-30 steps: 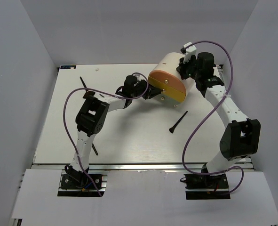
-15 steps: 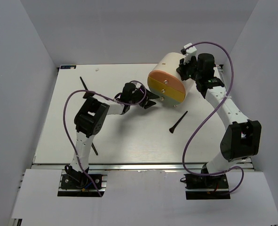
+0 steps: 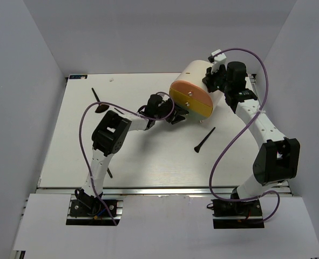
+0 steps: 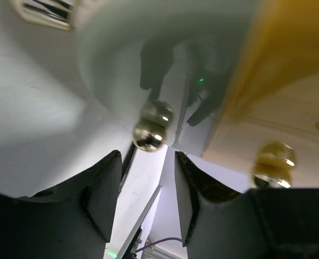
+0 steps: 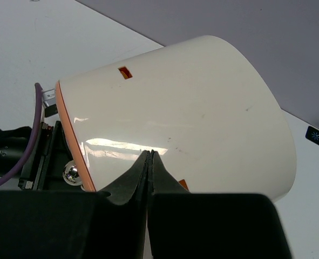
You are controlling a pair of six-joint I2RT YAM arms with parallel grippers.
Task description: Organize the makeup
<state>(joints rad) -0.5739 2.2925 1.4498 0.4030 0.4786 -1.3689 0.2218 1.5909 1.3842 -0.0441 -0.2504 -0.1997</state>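
The cream drawer unit point(image 3: 194, 81) stands upright at the back of the table, its pink and yellow fronts point(image 3: 192, 100) facing forward-left. My left gripper point(image 3: 178, 114) is open and empty at the lower front; in the left wrist view point(image 4: 147, 162) a shiny round knob point(image 4: 151, 127) sits just beyond its fingertips, untouched. My right gripper point(image 3: 208, 81) is shut and empty, its tips point(image 5: 149, 154) pressed on the unit's cream wall point(image 5: 191, 108). A black brush point(image 3: 204, 140) lies right of centre. Sponges, palettes and compact are out of view.
A thin black brush point(image 3: 96, 95) lies at the back left, with a dark brown oval thing point(image 3: 101, 108) just below it. Another thin black brush point(image 3: 109, 171) lies by the left arm near the front edge. A second knob point(image 4: 272, 162) shows on the yellow front.
My left gripper drew back left from the drawer fronts, then moved right again to the unit's lower front. The right arm and the drawer unit have not moved.
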